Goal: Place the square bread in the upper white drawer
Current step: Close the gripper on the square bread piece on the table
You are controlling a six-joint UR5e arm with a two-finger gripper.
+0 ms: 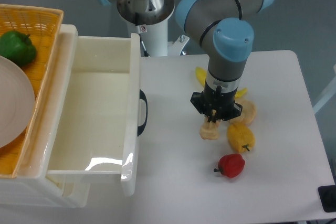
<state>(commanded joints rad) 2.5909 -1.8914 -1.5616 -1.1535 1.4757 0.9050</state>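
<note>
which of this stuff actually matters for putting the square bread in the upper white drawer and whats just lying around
Belongs to the job:
- square bread, right under the gripper
- upper white drawer, pulled open

Just lying about:
- yellow pepper
- red pepper
- rounder bread
- yellow piece behind the arm
- green pepper in the orange basket
- plate

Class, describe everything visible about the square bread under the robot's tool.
The small pale tan, lumpy square bread with golden-brown edges is held above the white table, just left of the yellow pepper. The black two-finger tool sits directly over it, fingertips at its top edge. The fingers are gripping it.
</note>
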